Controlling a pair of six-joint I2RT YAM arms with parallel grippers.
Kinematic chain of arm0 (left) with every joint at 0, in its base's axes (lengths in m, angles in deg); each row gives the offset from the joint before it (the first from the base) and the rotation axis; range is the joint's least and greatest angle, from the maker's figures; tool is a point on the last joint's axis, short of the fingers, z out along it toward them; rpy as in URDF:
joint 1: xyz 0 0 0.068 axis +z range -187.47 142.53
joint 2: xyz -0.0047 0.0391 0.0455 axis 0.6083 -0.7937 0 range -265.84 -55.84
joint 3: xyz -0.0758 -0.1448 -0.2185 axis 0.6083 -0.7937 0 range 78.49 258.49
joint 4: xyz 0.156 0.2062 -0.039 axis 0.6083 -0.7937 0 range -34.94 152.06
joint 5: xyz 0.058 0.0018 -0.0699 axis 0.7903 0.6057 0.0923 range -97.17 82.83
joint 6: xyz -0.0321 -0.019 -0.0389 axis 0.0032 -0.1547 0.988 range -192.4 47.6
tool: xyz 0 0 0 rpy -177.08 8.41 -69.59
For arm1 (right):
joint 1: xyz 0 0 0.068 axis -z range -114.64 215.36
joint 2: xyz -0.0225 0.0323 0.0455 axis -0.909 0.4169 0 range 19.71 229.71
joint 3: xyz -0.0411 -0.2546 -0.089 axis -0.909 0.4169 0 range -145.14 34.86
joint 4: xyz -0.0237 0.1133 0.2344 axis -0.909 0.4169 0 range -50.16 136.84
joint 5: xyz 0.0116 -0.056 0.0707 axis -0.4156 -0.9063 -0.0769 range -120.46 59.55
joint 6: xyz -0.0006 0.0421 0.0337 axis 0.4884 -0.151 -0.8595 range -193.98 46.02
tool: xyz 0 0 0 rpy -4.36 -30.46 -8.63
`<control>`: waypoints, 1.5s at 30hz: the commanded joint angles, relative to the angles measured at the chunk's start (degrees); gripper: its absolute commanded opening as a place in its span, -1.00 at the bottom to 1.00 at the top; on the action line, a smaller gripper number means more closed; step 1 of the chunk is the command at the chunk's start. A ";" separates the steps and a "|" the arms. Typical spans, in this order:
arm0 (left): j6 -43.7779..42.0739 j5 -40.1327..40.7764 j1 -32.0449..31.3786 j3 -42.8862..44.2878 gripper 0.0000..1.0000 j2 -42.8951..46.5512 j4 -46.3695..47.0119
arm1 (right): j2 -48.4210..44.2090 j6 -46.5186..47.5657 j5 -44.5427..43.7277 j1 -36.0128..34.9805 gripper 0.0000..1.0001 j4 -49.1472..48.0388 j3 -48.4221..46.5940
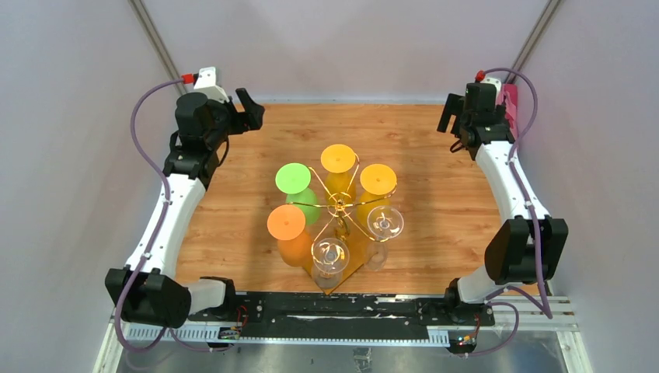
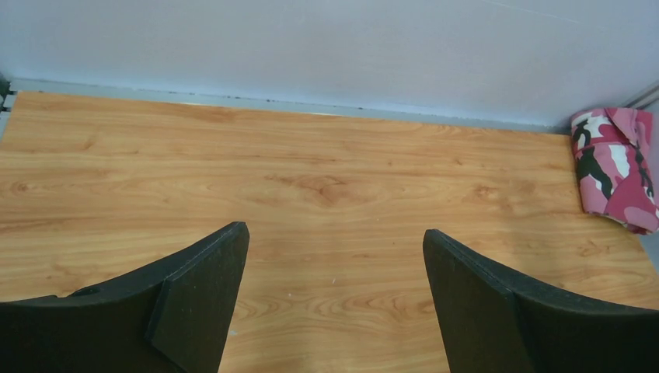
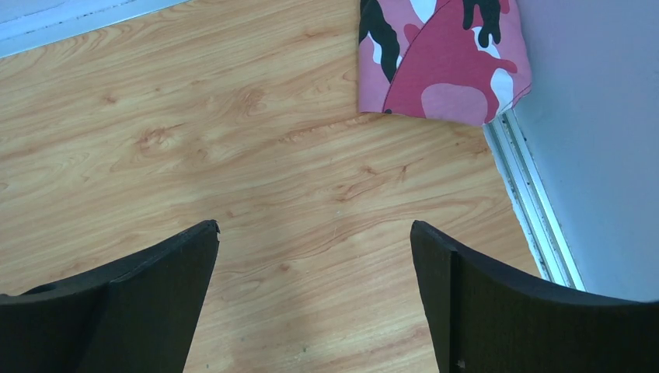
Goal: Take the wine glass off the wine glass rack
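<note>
Wood-grain table point(image 1: 435, 194) with a camouflage cloth point(image 3: 443, 58) and pale walls point(image 1: 350, 47).
The cloth, pink with red, white and black patches, lies bunched in the table's far right corner. A silver strip point(image 3: 532, 202) runs along the table's right edge, just beside the cloth, at the foot of the wall. Lilac-grey walls close the table's far, left and right sides. A black rail point(image 1: 342, 307) lies along the table's near edge.

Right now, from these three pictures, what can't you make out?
Top view: wooden base of the wine glass rack, mostly hidden under the wine glasses.
Top view: how its wire hooks hold each stem, too fine to see.
Wrist views: rack out of frame; pink camouflage cloth cut by picture edges.
</note>
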 commanded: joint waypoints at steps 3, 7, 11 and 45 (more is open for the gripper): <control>-0.78 0.55 -0.12 -0.57 0.76 1.65 -0.86 | -3.22 2.06 -0.88 -1.25 0.99 0.67 1.00; -0.73 2.03 -0.09 -1.67 0.76 2.88 -1.18 | -7.81 3.13 -0.15 -1.26 0.84 -4.28 4.97; -0.67 3.32 -0.09 -3.41 0.76 4.77 -0.96 | -13.74 3.53 0.15 -1.40 0.51 -2.28 2.11; 1.71 3.38 -0.10 -4.10 0.75 16.33 -5.80 | -18.12 10.10 -3.33 -66.55 -0.07 16.53 -14.39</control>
